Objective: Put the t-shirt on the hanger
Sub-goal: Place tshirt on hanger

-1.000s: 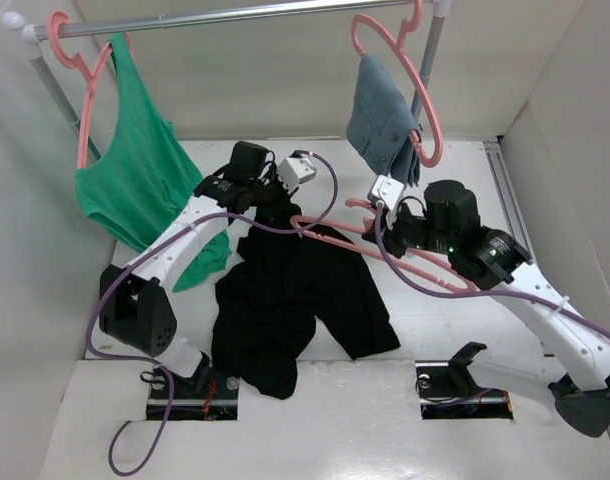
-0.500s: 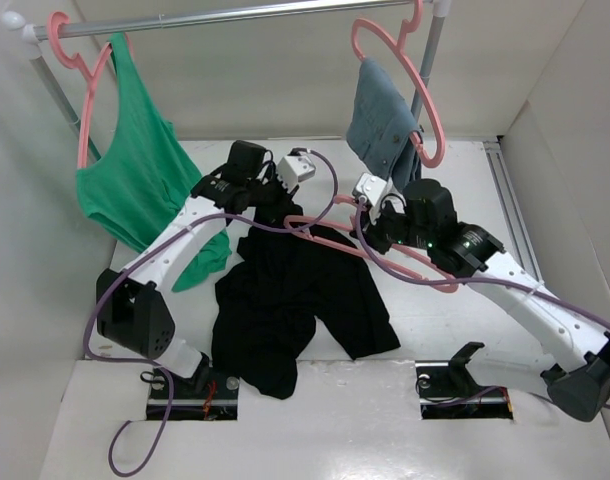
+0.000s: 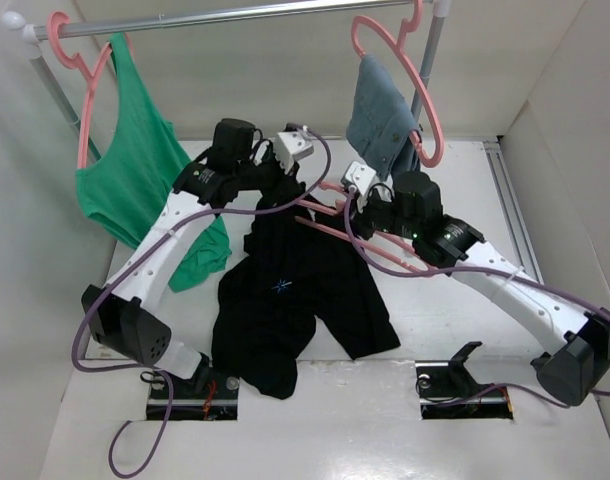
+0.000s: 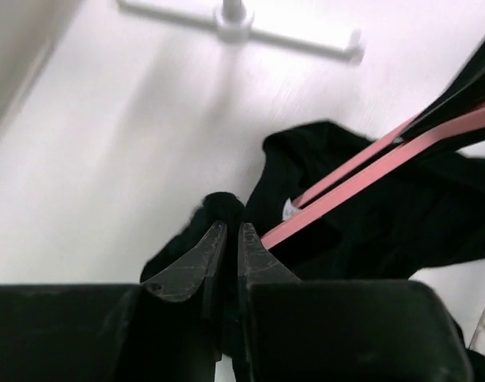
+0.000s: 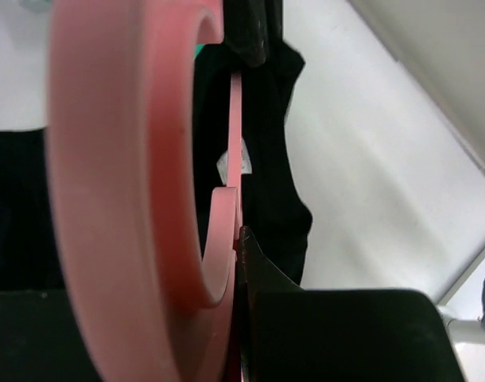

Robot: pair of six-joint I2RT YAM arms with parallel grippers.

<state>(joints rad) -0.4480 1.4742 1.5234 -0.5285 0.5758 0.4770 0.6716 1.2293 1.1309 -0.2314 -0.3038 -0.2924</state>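
From above, your left tool (image 3: 273,182) pinches the collar end of the black t-shirt (image 3: 285,300), which trails down across the white table (image 3: 465,190). Your right tool (image 3: 357,205) clamps the pink hanger (image 3: 325,229), whose arm lies over the shirt's top. In the left wrist view, the fingers are closed on a fold of black cloth, with the hanger's bars just beside. In the right wrist view, the hanger's hook fills the frame, gripped against one dark finger.

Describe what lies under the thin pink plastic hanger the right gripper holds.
The black cloth t-shirt, its white neck label showing beside the hanger. The white table beneath that cloth is covered. Whether the hanger's tip is inside it cannot be told.
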